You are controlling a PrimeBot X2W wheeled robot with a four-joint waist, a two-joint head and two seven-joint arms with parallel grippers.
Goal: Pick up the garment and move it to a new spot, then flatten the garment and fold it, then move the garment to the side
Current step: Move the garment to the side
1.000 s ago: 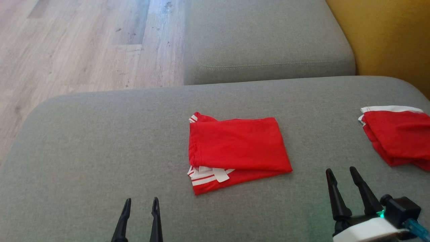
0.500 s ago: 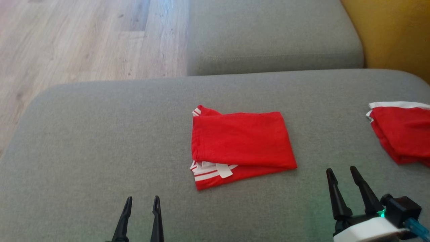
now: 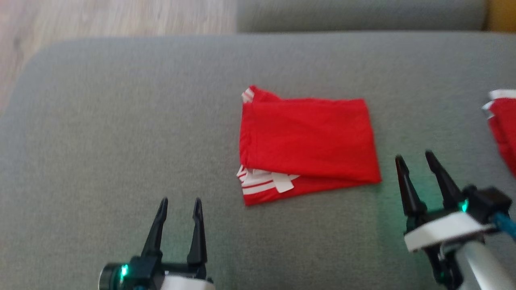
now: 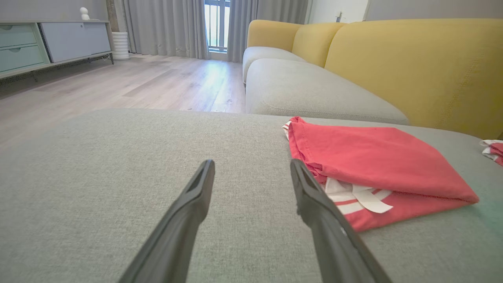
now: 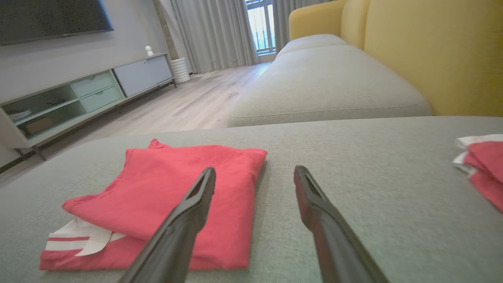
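The garment [image 3: 306, 137], red with white stripes at one hem, lies folded into a rough rectangle around the middle of the grey sofa cushion [image 3: 121, 121]. At the fold's near left corner a striped band and a white tag peek out from under the top layer.

The left hand [image 3: 180, 201] is close to the cushion's near edge, to the left of the garment and apart from it. Its two fingers are spread and hold nothing. The right hand [image 3: 414, 156] is just beside the garment's near right corner, with a narrow strip of cushion showing between them in the head view. Its fingers are likewise apart and empty.

A second red garment [image 3: 502, 129] with white trim lies at the cushion's right edge, well apart from the first. Beyond the far edge are another grey cushion [image 3: 363, 16] and a pale wooden floor [image 3: 100, 16].
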